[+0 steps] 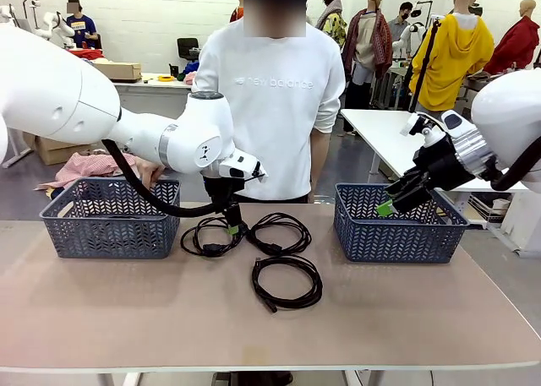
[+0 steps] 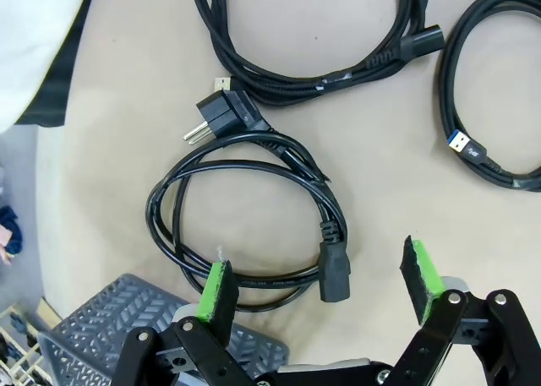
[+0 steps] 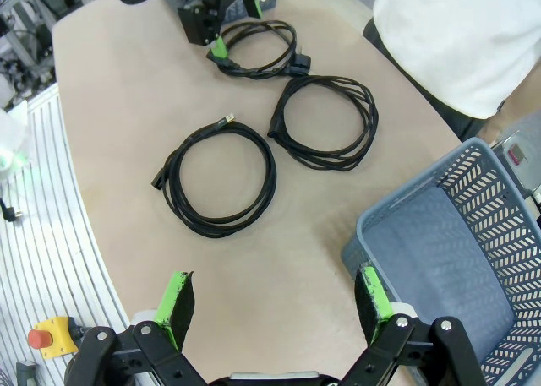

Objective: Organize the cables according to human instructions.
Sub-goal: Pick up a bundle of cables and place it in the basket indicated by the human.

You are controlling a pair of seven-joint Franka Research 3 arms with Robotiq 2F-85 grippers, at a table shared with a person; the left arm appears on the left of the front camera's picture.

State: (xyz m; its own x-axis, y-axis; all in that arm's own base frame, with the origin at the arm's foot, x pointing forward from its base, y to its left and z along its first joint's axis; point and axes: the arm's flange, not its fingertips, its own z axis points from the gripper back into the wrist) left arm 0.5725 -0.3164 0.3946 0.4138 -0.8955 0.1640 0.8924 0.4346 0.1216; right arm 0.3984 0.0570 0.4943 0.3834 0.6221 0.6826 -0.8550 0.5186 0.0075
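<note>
Three black coiled cables lie mid-table. The left cable sits right under my left gripper, which hovers open just above it; in the left wrist view this cable has its chunky plug end between my spread green pads, untouched. The middle cable lies beside it, and the nearer cable has a blue USB end. My right gripper hangs open and empty above the right basket's near left corner. All three cables appear in the right wrist view.
A grey left basket and a grey right basket flank the cables. The person stands at the far side, one hand on the left basket's far rim. The table's near half is bare.
</note>
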